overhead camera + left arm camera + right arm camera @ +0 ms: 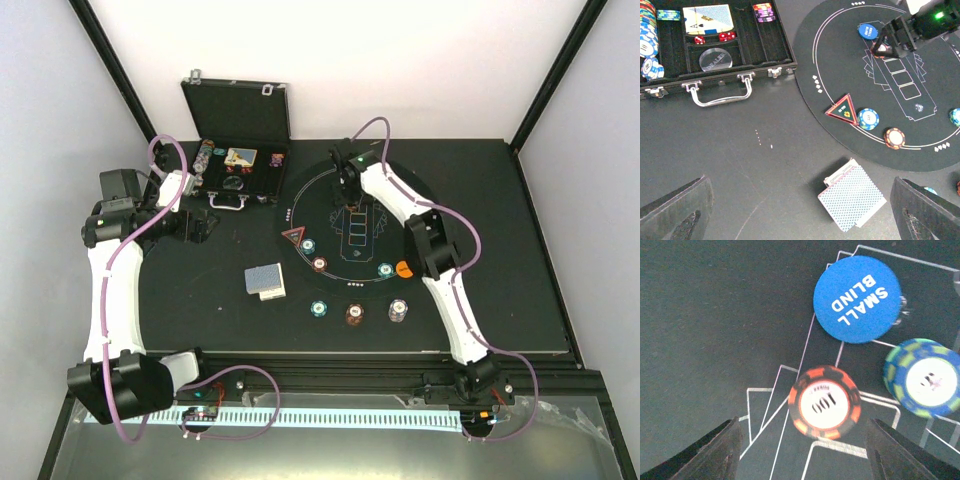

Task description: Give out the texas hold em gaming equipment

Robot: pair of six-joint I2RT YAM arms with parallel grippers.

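Observation:
The blue-backed card deck (265,282) lies left of the round mat, and in the left wrist view (852,200) it sits between my open left fingers. The left gripper (196,227) hovers open and empty near the case. The red triangle marker (842,108), a teal chip (868,118) and a red-brown chip (894,138) sit on the mat's left rim. My right gripper (350,197) is open at the mat's far side. A red-black 100 chip (825,402) lies just ahead of its open fingers (705,455), next to the blue SMALL BLIND disc (857,299) and a blue-green chip (922,377).
The black hinged case (236,112) stands open at the back left, with chips, cards and dice inside (715,45). An orange disc (404,269) and more chips (354,314) sit along the near rim of the round mat (330,215).

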